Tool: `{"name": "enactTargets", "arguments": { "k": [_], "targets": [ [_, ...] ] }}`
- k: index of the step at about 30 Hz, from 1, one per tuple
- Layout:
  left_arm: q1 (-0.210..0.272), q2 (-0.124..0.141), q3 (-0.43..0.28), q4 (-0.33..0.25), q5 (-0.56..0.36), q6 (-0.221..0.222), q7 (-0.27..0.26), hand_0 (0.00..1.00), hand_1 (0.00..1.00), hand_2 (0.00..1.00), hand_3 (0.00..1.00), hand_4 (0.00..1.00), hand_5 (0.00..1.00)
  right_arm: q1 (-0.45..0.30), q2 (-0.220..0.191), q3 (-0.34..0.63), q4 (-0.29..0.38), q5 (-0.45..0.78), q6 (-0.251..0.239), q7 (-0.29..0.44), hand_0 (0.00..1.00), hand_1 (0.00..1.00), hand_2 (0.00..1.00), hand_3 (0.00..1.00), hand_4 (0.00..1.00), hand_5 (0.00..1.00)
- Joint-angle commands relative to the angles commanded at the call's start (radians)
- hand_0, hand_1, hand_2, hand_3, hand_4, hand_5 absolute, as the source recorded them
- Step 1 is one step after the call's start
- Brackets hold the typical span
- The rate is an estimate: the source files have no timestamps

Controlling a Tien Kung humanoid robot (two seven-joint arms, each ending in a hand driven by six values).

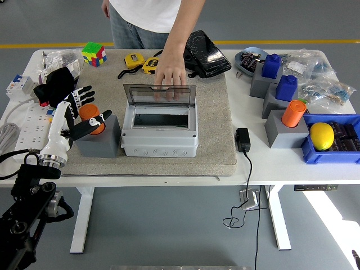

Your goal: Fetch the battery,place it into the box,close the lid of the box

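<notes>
White counter (169, 169), grey floor behind. Grey box (160, 130) on beige mat (216, 135) mid-counter, clear lid (160, 94) raised at its far side. Person's hand (170, 70) is behind the raised lid. Orange battery (90, 116) upright in grey holder (98, 138) (just left of box). Left hand (77, 112) at battery, fingers (84, 93) spread around it, thumb across front; firm grip not clear.

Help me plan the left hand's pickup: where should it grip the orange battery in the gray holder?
Grip the orange battery by its exposed upper end, coming from the side. It stands upright in the gray holder, which hides its lower part. The left hand is already beside it.
</notes>
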Motion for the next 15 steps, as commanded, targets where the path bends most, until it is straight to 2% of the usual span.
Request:
{"name": "enactTargets", "arguments": {
  "k": [8, 15],
  "targets": [
    [0.000, -0.005, 0.021, 0.001, 0.008, 0.061, -0.015, 0.673, 0.750, 0.739, 0.779, 0.998, 0.002, 0.000, -0.001, -0.004, 0.000, 0.001, 0.000, -0.001, 0.821, 0.759, 0.734, 0.793, 0.998, 0.970],
    [-0.009, -0.026, 0.039, 0.024, -0.040, 0.045, -0.043, 0.677, 0.750, 0.731, 0.766, 0.998, 0.002, 0.000, 0.000, -0.003, 0.000, 0.002, 0.000, -0.001, 0.821, 0.759, 0.733, 0.793, 0.998, 0.970]
  ]
}}
